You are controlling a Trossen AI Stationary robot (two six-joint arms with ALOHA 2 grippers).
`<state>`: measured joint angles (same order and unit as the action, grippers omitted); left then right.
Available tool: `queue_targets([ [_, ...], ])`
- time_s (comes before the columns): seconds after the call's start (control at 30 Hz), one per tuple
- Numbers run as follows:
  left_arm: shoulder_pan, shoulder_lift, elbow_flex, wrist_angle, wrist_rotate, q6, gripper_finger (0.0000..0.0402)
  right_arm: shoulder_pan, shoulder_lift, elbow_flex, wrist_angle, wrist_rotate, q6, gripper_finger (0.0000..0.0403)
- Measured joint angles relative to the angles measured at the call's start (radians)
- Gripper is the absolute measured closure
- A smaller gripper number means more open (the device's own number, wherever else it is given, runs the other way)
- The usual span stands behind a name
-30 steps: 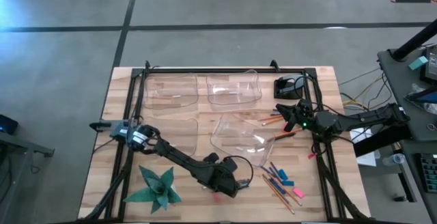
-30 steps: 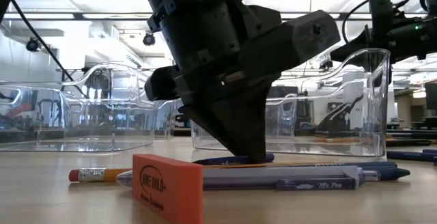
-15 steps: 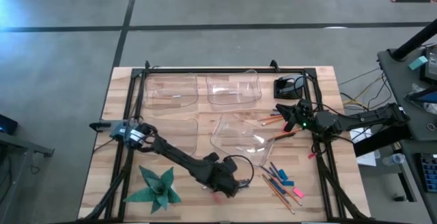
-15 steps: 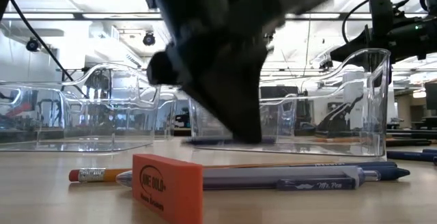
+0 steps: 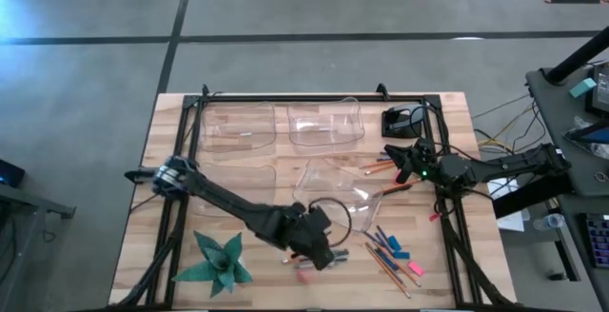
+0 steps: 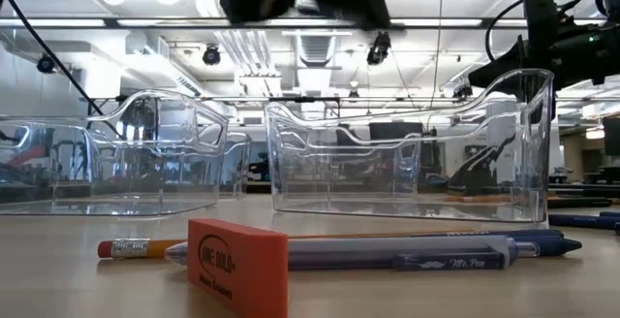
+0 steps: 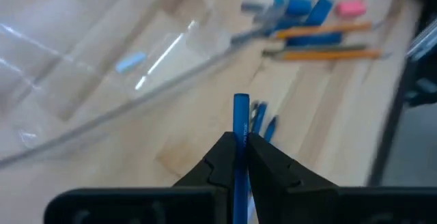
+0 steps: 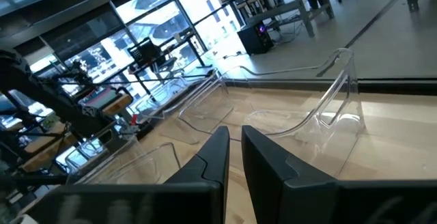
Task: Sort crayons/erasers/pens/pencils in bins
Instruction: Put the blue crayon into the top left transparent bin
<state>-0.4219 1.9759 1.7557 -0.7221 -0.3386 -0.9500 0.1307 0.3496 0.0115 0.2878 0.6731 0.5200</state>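
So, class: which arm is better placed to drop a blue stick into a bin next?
Left. Its gripper is shut on a blue stick beside the nearest bin; the right gripper holds nothing.

Left claw (image 7: 239, 149) closed on blue stick (image 7: 240, 115), lifted off table.

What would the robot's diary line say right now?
left gripper: shut on blue stick, lifted off table | right gripper: waiting near tilted bin | bins: no sorted items visible

Slender blue stick (image 7: 241, 149) gripped between the left gripper (image 7: 235, 157) fingers, lower end cut off by the frame edge; scattered blue and orange sticks (image 7: 314, 36) blurred, kinds not distinguishable
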Motion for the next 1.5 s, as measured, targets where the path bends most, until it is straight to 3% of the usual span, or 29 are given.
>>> queue_targets([
  [0.2, 0.056, -0.124, 0.000, -0.066, -0.082, 0.093, 0.0389, 0.000, 0.000, 0.000, 0.000, 0.000, 0.000, 0.0369],
  [0.43, 0.212, -0.217, -0.001, -0.257, -0.169, 0.146, 0.0389, 0.000, 0.000, 0.000, 0.000, 0.000, 0.000, 0.0369],
  [0.7, 0.435, -0.245, -0.014, -0.541, -0.199, 0.149, 0.0389, 0.000, 0.000, 0.000, 0.000, 0.000, 0.000, 0.0369],
  [0.87, 0.533, -0.297, -0.102, -0.569, -0.200, 0.175, 0.0388, 0.000, 0.000, 0.000, 0.000, 0.000, 0.000, 0.0369],
  [1.0, 0.613, -0.380, -0.253, -0.517, -0.205, 0.199, 0.0388, 0.000, 0.000, 0.000, 0.000, 0.000, 0.000, 0.0369],
  [1.2, 0.745, -0.526, -0.558, -0.263, -0.182, 0.258, 0.0388, 0.000, 0.000, 0.000, 0.000, 0.000, 0.000, 0.0369],
  [1.5, 0.910, -0.587, -0.853, 0.087, -0.040, 0.329, 0.0388, 0.000, 0.000, 0.000, 0.000, 0.000, 0.000, 0.0369],
])
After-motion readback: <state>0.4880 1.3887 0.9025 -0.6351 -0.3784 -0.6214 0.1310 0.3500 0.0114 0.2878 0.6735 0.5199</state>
